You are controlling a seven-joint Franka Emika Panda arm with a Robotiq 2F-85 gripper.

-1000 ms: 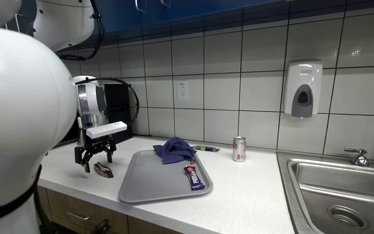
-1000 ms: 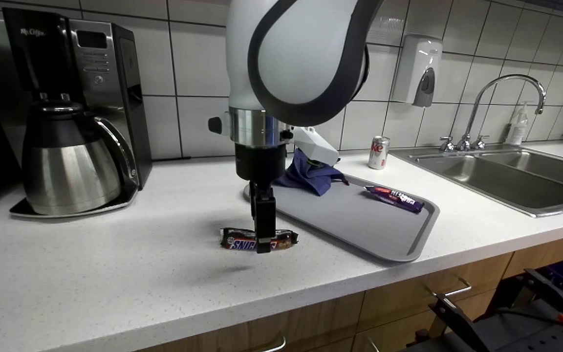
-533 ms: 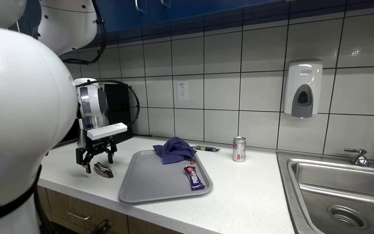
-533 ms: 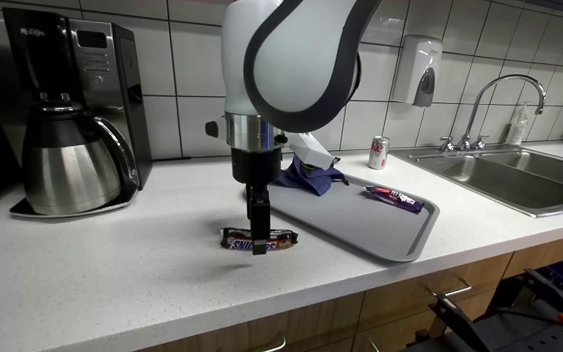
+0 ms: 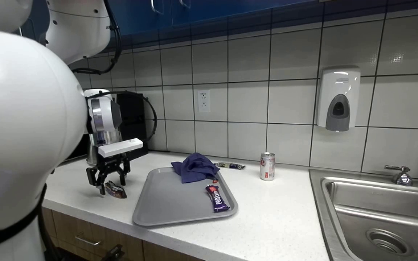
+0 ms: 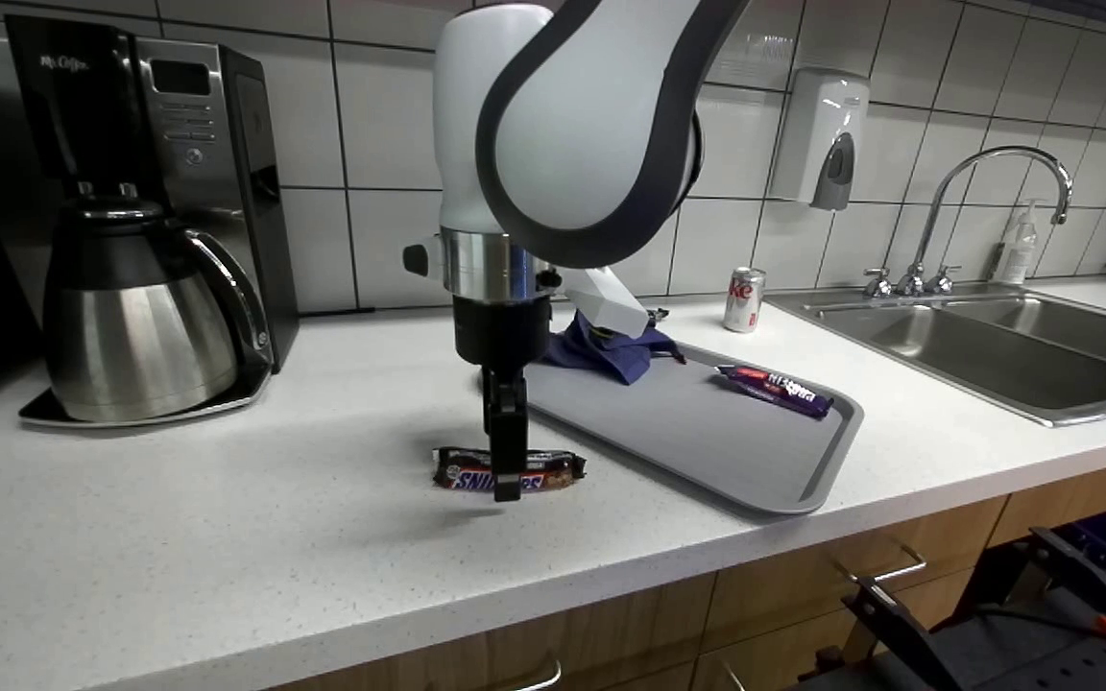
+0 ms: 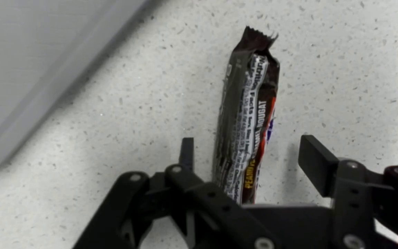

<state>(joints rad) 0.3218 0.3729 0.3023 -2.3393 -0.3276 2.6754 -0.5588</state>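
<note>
A dark-wrapped Snickers bar (image 5: pixel 117 191) lies on the white counter beside the grey tray (image 5: pixel 169 206). It also shows in an exterior view (image 6: pixel 558 470) and in the wrist view (image 7: pixel 245 114). My black gripper (image 5: pixel 112 187) points down over the bar. In the wrist view the gripper (image 7: pixel 249 152) has its fingers apart, one on each side of the bar, with a gap on both sides. It holds nothing. The bar's near end is hidden behind the gripper's body. In an exterior view the gripper (image 6: pixel 508 485) covers the middle of the bar's label.
The tray carries a blue cloth (image 5: pixel 194 168) and a purple protein bar (image 5: pixel 217 198). A green-wrapped bar (image 5: pixel 230 165) and a silver can (image 5: pixel 267 166) stand near the tiled wall. A coffee maker (image 6: pixel 255 192) with a steel carafe (image 6: pixel 140 336) and a sink (image 6: pixel 1043 413) flank the area.
My gripper has come down a little and shifted slightly over the Snickers bar. Its fingers look a little closer together. The bar, tray and other things have not moved.
</note>
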